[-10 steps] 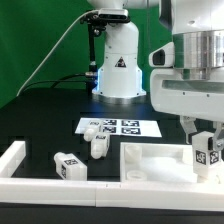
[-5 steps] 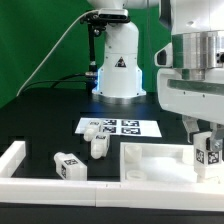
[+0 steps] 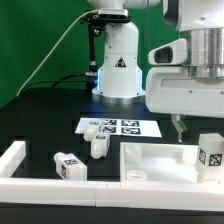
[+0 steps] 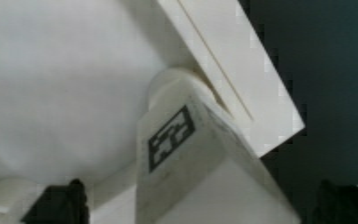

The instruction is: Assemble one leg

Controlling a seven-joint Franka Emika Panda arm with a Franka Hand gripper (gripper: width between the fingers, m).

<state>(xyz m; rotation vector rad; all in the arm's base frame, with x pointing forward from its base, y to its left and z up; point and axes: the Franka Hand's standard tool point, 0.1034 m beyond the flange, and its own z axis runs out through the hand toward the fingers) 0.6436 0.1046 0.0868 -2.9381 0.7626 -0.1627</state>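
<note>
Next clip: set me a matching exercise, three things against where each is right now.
1. small white block-shaped leg with tag, exterior view's right
2. thin flat white marker board
3. two-finger gripper

A. open, above the large flat white panel
B. at that panel's corner
C. flat on the black table

Pairs: 1-B; 2-C; 3-A

Robotics lab, black table (image 3: 40,122), tagged marker board (image 3: 128,127), green backdrop (image 3: 28,40)
</note>
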